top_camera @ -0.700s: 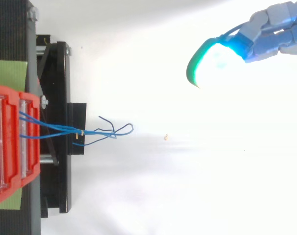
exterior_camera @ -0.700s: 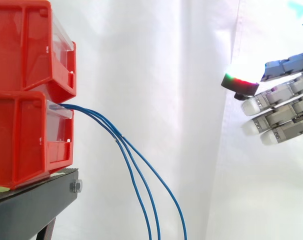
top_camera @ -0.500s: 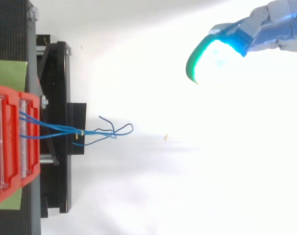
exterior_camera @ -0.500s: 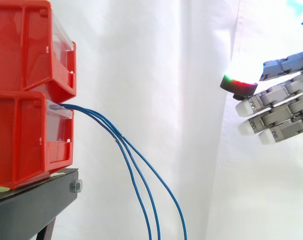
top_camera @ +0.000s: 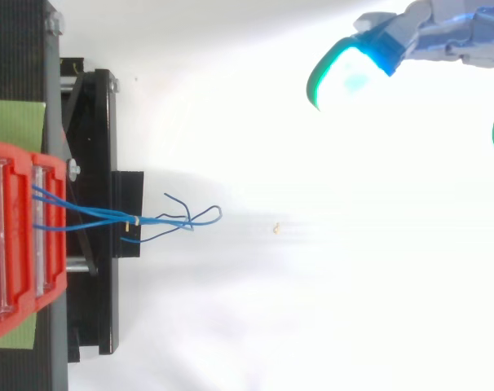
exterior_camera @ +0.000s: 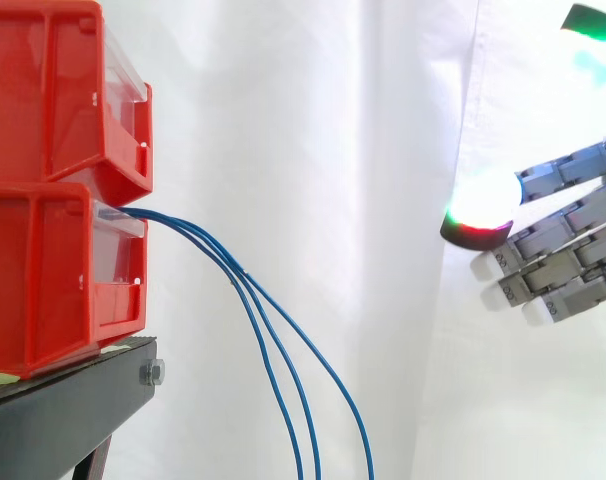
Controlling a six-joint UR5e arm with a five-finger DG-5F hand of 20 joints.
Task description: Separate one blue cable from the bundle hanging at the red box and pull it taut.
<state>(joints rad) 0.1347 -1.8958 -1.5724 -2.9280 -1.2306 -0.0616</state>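
The hand (exterior_camera: 573, 245) is seen as grey-blue metal segments tipped with thick pads (exterior_camera: 480, 208); one is lit white and rimmed green and red, another pad (top_camera: 346, 73) cyan-white, edged green.

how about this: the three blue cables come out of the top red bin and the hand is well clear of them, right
No: the side view shows the three blue cables coming out of the lower red bin. The hand is well clear of them.

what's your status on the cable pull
Hand open, fingers straight, holding nothing. Blue cables hang slack from lower red bin, untouched, none separated. Path to them clear.
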